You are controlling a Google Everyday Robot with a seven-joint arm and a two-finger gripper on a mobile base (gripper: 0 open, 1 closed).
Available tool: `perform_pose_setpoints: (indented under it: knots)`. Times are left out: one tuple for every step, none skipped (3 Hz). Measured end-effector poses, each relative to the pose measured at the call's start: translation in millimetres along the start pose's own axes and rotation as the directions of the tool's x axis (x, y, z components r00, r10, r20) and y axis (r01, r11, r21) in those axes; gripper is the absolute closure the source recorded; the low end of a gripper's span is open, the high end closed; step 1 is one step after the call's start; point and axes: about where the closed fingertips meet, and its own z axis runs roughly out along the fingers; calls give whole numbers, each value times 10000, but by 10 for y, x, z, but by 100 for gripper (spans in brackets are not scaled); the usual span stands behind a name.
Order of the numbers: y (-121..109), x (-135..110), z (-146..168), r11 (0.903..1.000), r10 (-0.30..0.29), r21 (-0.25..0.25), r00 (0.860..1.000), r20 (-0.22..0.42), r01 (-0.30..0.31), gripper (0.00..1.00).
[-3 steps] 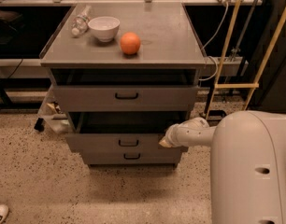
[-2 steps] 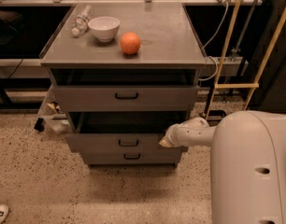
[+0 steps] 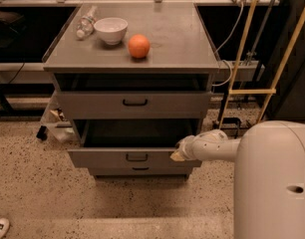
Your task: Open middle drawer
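The middle drawer of the grey metal cabinet stands pulled out, its dark tray showing behind the flat front with a small black loop handle. The top drawer above it is nearly flush. The lowest drawer shows only as a thin strip below. My gripper is at the right end of the middle drawer's front, at the end of my white arm.
On the cabinet top lie an orange, a white bowl and a clear plastic bottle. Yellow poles and cables stand to the right. My white body fills the lower right. Speckled floor lies in front.
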Motion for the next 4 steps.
perform_pose_setpoints:
  knots:
    - [-8, -14, -22, 10000, 0, 0, 10000, 1, 0, 100]
    - [40, 59, -73, 10000, -83, 28, 9998, 159, 83, 100]
    - [43, 51, -96, 10000, -84, 28, 9998, 160, 83, 100]
    - [107, 144, -158, 10000, -51, 76, 9996, 286, 49, 100]
